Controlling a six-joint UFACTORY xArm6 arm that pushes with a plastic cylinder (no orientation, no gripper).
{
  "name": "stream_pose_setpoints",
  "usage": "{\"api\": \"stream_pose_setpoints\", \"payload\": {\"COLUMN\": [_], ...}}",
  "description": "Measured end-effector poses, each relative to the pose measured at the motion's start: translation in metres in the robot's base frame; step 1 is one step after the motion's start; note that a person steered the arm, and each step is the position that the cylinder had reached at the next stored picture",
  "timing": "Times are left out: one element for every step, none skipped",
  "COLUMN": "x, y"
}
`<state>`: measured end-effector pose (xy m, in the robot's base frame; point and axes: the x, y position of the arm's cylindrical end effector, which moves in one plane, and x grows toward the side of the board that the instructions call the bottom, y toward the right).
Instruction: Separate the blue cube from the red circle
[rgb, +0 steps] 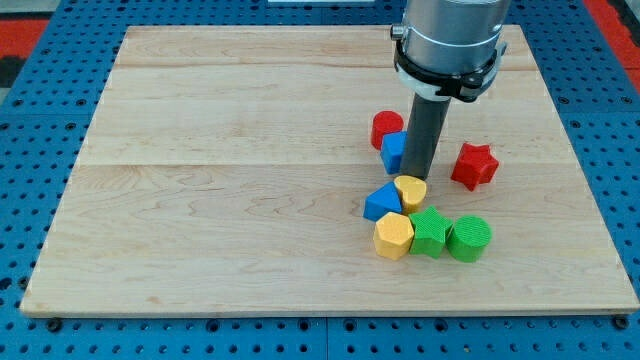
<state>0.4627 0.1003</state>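
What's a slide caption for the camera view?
My tip sits right of the blue cube, which touches the red circle.

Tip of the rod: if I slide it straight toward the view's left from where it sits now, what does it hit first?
My tip sits right beside the blue cube, so it would likely meet that first, pushing it away from the red circle. Depth is hard to judge; it may clip only the cube's lower edge.

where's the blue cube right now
The blue cube sits right of the board's centre, touching the red circle just above-left of it, with my tip against its right side.
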Motion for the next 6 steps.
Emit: {"api": "stream_pose_setpoints", "payload": {"x": [-0.003, -0.029, -0.044, -0.042, -0.033, -0.015], "y": [0.014, 0.031, 0.002, -0.047, 0.008, -0.037]}}
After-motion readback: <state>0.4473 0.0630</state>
